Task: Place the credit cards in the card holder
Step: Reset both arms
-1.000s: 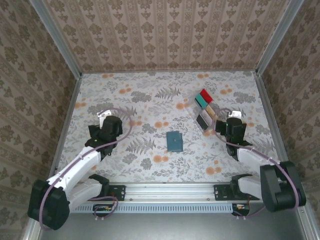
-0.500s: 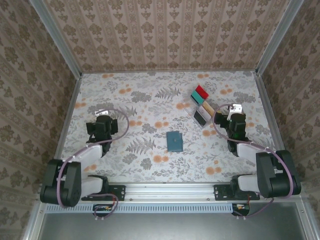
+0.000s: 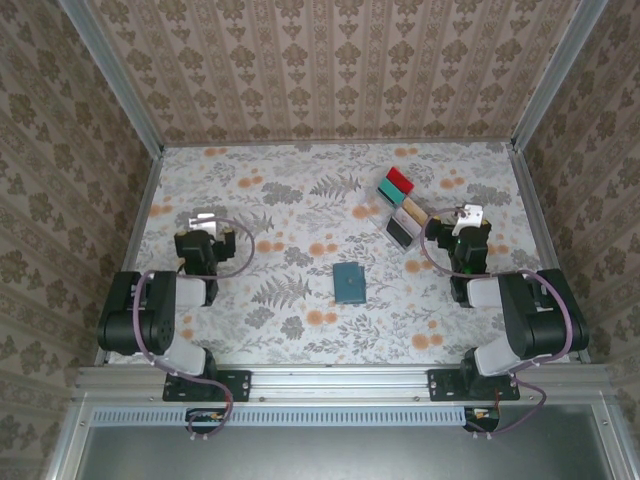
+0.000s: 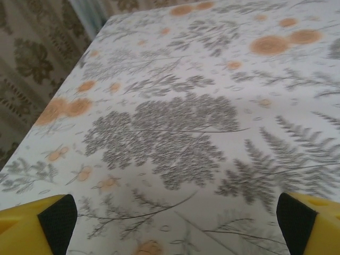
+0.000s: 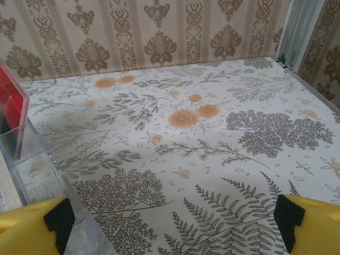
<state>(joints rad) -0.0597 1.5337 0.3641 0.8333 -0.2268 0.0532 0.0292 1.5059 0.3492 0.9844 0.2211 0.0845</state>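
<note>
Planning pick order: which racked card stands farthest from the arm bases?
The red rectangular plastic card, at the clear rack's far end; teal card, tan card and dark card stand nearer.

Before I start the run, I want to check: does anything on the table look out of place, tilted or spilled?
Nothing looks spilled or damaged. The clear rack sits diagonal to the edges of the table, with the cards upright in it. The wallet lies flat, alone, mid-table.

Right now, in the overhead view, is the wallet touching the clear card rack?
No, the wallet lies by itself mid-table, with bare surface between it and the rack farther back on the right.
</note>
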